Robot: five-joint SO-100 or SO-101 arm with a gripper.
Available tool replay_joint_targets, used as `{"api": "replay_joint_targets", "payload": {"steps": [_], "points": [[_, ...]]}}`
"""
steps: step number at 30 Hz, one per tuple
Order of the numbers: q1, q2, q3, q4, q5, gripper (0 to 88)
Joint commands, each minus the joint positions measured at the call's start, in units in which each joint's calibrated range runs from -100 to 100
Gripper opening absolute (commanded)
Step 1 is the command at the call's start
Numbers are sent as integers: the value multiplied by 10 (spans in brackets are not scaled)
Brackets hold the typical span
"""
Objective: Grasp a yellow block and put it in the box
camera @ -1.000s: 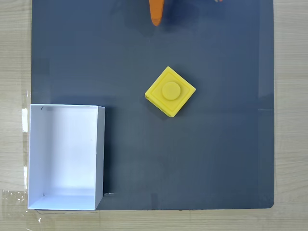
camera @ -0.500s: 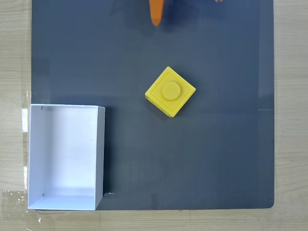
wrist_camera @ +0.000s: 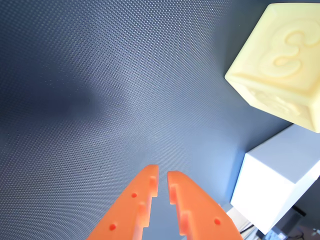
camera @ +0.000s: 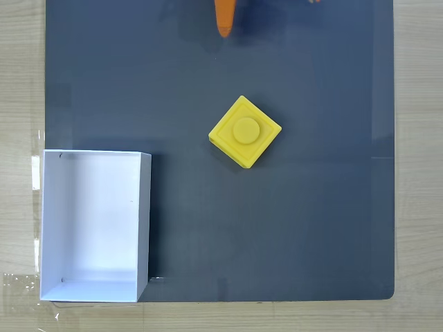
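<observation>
While the yellow block (camera: 245, 132) sits apart, the pincer (wrist_camera: 162, 176) hangs nearly closed, grasping nothing.

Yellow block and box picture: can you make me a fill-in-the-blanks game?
1. The yellow block sits on the dark ____.
2. The round stud on the block faces ____.
3. The white box has ____ inside it.
4. The orange gripper holds ____.

Missing words: mat; up; nothing; nothing

A dark grey mat (camera: 311, 228) on a wooden table (camera: 419, 173) carries the yellow block (camera: 245, 132) and, apparently overhanging its edge, the box (camera: 93, 225).
</observation>
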Motion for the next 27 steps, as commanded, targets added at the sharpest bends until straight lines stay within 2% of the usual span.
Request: {"api": "replay_joint_targets", "payload": {"steps": [1, 12, 19, 27], "points": [[3, 3, 1, 3, 1, 22], [3, 3, 1, 3, 1, 22], [-41, 3, 2, 2, 1, 22], [-40, 27, -6, 0, -4, 23]]}}
